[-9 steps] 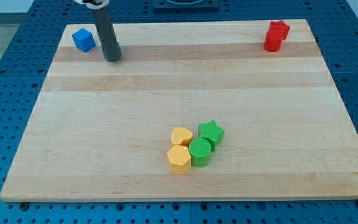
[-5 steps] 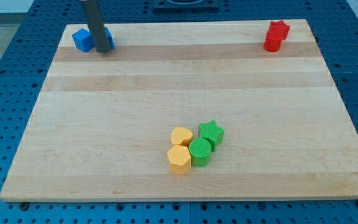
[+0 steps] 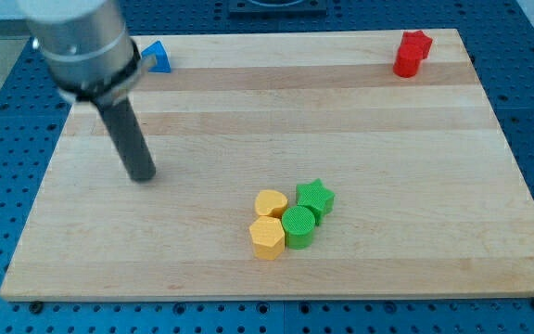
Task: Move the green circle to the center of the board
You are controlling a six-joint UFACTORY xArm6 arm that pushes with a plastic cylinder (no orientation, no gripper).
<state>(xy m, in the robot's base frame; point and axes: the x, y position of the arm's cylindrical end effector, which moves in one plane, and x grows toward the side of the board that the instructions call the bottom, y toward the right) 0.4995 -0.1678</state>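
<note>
Looking at the worktop (image 3: 415,139), the green circle (image 3: 298,225) lies toward the view's bottom, a little right of the middle, well apart from my tip (image 3: 143,176), which stands at the view's left. The circle is packed in a cluster: the green star (image 3: 315,197) touches it above right, the yellow hexagon (image 3: 267,237) at its left, and the yellow heart (image 3: 271,203) above left. There is no claw on this arm, only the rod. I judge the tip must go around below the circle and push it upward, toward the center.
</note>
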